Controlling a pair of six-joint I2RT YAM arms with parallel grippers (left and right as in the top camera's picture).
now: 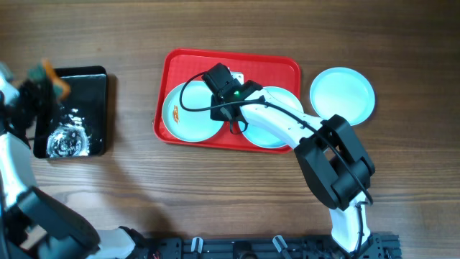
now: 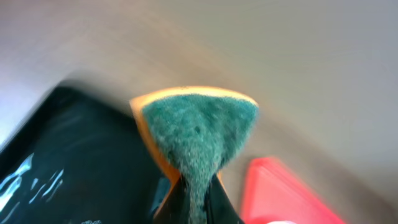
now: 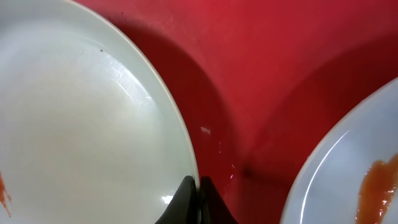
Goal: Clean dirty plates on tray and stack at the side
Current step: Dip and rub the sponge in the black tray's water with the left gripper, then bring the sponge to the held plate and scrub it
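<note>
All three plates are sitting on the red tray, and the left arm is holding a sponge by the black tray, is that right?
Only the left plate and right plate sit on the red tray. The third plate lies on the table to its right, as the overhead view shows. The sponge is indeed in the left fingers by the black tray.

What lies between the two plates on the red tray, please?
A bare strip of the red tray, clearest in the right wrist view, with the right gripper at its near end beside one plate.
</note>
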